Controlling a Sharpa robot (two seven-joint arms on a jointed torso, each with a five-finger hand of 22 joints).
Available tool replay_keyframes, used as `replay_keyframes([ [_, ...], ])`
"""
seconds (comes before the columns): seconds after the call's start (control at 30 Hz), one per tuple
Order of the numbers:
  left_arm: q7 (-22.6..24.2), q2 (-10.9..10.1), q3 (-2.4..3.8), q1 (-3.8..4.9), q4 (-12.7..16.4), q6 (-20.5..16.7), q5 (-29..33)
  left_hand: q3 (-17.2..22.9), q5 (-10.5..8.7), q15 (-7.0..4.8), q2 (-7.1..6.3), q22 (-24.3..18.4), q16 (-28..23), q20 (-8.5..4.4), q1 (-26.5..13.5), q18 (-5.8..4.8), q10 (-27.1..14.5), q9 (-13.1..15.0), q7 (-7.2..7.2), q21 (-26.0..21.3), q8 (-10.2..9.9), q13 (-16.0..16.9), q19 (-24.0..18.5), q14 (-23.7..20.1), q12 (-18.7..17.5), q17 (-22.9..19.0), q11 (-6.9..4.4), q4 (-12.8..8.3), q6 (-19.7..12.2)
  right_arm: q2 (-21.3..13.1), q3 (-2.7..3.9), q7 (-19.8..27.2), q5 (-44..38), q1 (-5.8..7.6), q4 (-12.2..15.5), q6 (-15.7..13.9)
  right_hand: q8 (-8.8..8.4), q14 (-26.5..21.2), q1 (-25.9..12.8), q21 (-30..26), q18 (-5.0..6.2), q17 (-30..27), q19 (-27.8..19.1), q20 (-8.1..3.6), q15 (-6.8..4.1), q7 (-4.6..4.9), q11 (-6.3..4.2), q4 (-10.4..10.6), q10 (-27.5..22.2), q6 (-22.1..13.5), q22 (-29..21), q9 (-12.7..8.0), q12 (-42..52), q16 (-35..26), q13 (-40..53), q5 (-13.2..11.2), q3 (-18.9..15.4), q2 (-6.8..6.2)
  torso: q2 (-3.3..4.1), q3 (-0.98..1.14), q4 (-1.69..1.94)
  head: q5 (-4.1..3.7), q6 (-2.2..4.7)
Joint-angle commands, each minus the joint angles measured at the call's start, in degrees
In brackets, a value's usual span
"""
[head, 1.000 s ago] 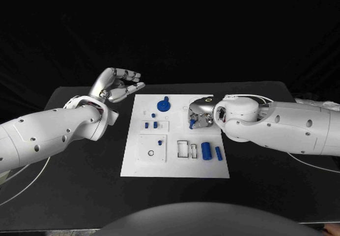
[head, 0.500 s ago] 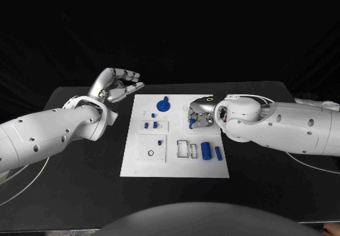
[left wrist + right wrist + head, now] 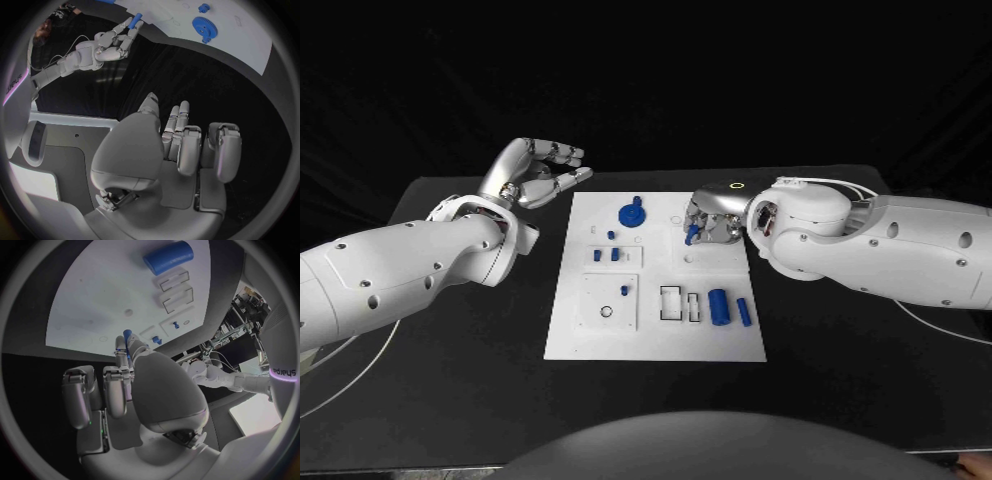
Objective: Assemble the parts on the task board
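Now higher: right hand (image 3: 711, 222) with blue peg (image 3: 689, 234)

The left hand (image 3: 538, 170) is raised near the counter's far left part, palm inward and down, fingers loosely curled and holding nothing. The right hand (image 3: 711, 222) hangs over the counter's middle, toward the far edge, pinching a small blue peg (image 3: 689, 234) between fingertips.

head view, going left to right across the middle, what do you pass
left robot hand → blue gear on the white board → small blue peg pinched by the right robot hand
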Motion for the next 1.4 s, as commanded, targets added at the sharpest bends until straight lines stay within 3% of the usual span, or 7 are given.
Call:
replay_keyframes([
  [0.03, 0.45, 0.18, 0.05, 0.03, -0.04, 0.05, -0.16, -0.21, 0.34, -0.25, -0.21, 15.1, -0.3, -0.52, 0.56, -0.43, 0.23, -0.09, -0.08, 0.14, -0.36, 0.0, 6.03, 3.59, 0.1, 8.31, -0.27, 0.02, 0.38, -0.62, 0.04, 0.68, 0.17, 0.7, 0.99, -1.97, 0.39, 5.97, -0.06, 0.26, -0.39, 15.06, 6.1, -0.36, -0.43, -0.27, 0.11, 0.2, 0.33, 1.28, 15.06, 0.31, -0.23, 0.23, -0.05, 0.13, 0.18, 0.49, -0.02, 0.02, 0.08, 0.03, 0.01],
  [0.3, 0.43, 0.31, 0.04, 0.02, -0.28, 0.12, -0.16, -0.21, 0.34, -0.25, -0.21, 15.1, -0.3, -0.52, 0.56, -0.43, 0.23, -0.09, -0.08, 0.14, -0.36, 0.0, 6.03, 3.59, 0.1, 8.31, -0.27, 0.02, 0.38, -0.39, 0.1, 1.99, 2.89, 1.47, 2.32, -2.56, 0.36, 5.97, -0.06, 0.26, -0.39, 15.06, 6.1, -0.36, -0.42, -0.2, 0.19, 0.3, 0.38, 1.28, 15.06, 0.31, -0.27, 0.23, -0.05, 0.14, 0.25, 0.56, -0.01, 0.04, 0.07, 0.38, 0.01],
  [0.67, 0.49, 1.12, 0.02, -0.06, -1.36, 0.51, -0.24, -0.21, 0.34, -0.25, -0.21, 15.1, -0.3, -0.52, 0.56, -0.43, 0.23, -0.09, -0.08, 0.14, -0.36, 0.0, 6.03, 3.59, 0.1, 8.31, -0.27, 0.02, 0.38, 5.76, 0.12, 5.02, 4.96, 1.23, 1.54, -2.05, 0.23, 5.97, 0.08, 0.26, -0.39, 15.06, 6.1, -0.32, -0.3, -0.02, 0.4, 0.35, 0.29, 1.15, 15.06, 0.27, -0.43, 0.23, -0.07, 0.15, 0.4, 0.56, -0.04, -0.01, 0.14, 1.14, 0.01],
  [0.8, 0.47, 1.43, 0.01, -0.1, -1.73, 0.57, -0.26, -0.21, 0.34, -0.25, -0.21, 15.1, -0.3, -0.52, 0.56, -0.43, 0.23, -0.09, -0.08, 0.14, -0.36, 0.0, 6.03, 3.59, 0.1, 8.31, -0.27, 0.02, 0.38, 8.18, 0.12, 5.95, 4.99, 0.59, 0.82, -1.91, 0.13, 5.97, 0.19, 0.26, -0.39, 15.06, 6.1, -0.28, -0.22, 0.07, 0.49, 0.36, 0.18, 1.04, 15.06, 0.23, -0.51, 0.23, -0.08, 0.15, 0.54, 0.62, -0.02, -0.02, 0.06, 2.14, 0.01],
  [1.0, 0.53, 1.71, 0.01, -0.14, -1.92, 0.62, -0.27, -0.29, 0.36, -0.25, -0.19, 15.1, -0.3, -0.53, 0.62, -0.43, 0.2, -0.11, -0.06, 0.14, -0.38, 0.0, 6.03, 3.59, 0.09, 8.33, -0.26, 0.03, 0.34, 11.63, 0.12, 7.15, 4.37, -0.72, -0.95, -1.21, -0.05, 5.97, 0.64, 0.26, -0.39, 15.06, 6.1, -0.12, 0.07, 0.3, 0.72, 0.19, -0.01, 0.88, 15.06, 0.18, -0.57, 0.23, -0.08, 0.18, 0.93, 0.66, 0.01, -0.07, 0.08, 2.18, 0.01],
  [1.17, 0.53, 1.86, 0.01, -0.15, -1.98, 0.69, -0.27, -0.29, 0.36, -0.25, -0.19, 15.1, -0.3, -0.53, 0.62, -0.43, 0.2, -0.11, -0.06, 0.14, -0.38, 0.0, 6.03, 3.59, 0.09, 8.33, -0.26, 0.03, 0.34, 14.52, 0.13, 7.99, 1.73, -1.9, -2.32, -0.61, -0.04, 5.97, 0.87, 0.26, -0.39, 15.06, 6.1, -0.01, 0.2, 0.47, 0.83, 0.05, -0.09, 1.01, 15.06, 0.2, -0.59, 0.23, -0.08, 0.19, 1.13, 0.64, 0.08, 0.07, 0.09, 2.58, 0.01],
  [1.4, 0.54, 1.95, 0.01, -0.16, -2.03, 0.69, -0.27, -0.32, 0.37, -0.24, -0.18, 15.1, -0.28, -0.53, 0.64, -0.43, 0.19, -0.12, -0.05, 0.14, -0.41, -0.01, 6.03, 3.61, 0.08, 8.35, -0.25, 0.03, 0.29, 17.62, 0.13, 8.42, -2.25, -2.92, -3.97, 0.85, -0.2, 5.97, 1.08, 0.26, -0.39, 15.06, 6.1, 0.08, 0.23, 0.55, 0.89, -0.08, -0.53, 0.85, 15.06, 0.16, -0.68, 0.23, -0.12, 0.19, 1.34, 0.5, 0.03, -0.05, -0.02, 2.6, 0.01],
])
